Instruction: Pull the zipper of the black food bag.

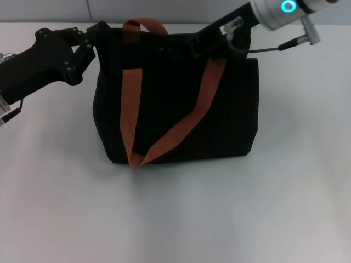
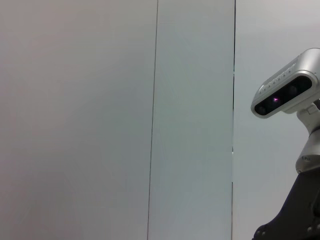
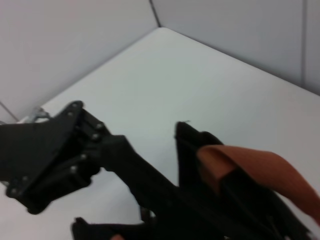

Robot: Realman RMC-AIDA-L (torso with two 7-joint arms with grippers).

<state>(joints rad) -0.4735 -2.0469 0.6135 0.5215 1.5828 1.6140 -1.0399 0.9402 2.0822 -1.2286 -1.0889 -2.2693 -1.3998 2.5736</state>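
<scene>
Bag: black food bag (image 1: 175,104) upright mid-table, orange straps (image 1: 132,93) down its near face.
Zipper: along the far top edge; pull not visible.
Left gripper (image 1: 94,38): at the bag's top left corner, seemingly clamped on the fabric there.
Right gripper (image 1: 204,41): over the top edge, right of centre; whether apart or together, cannot tell.
Risk: a snagging zip could drag or tip the bag if the left hold slips; a missed pull tab means pinching only fabric.

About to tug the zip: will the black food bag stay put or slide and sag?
The black food bag looks like soft fabric, so its top would probably sag. It sits on a smooth table, so it may slide; the left tool at its corner could brace it.
</scene>
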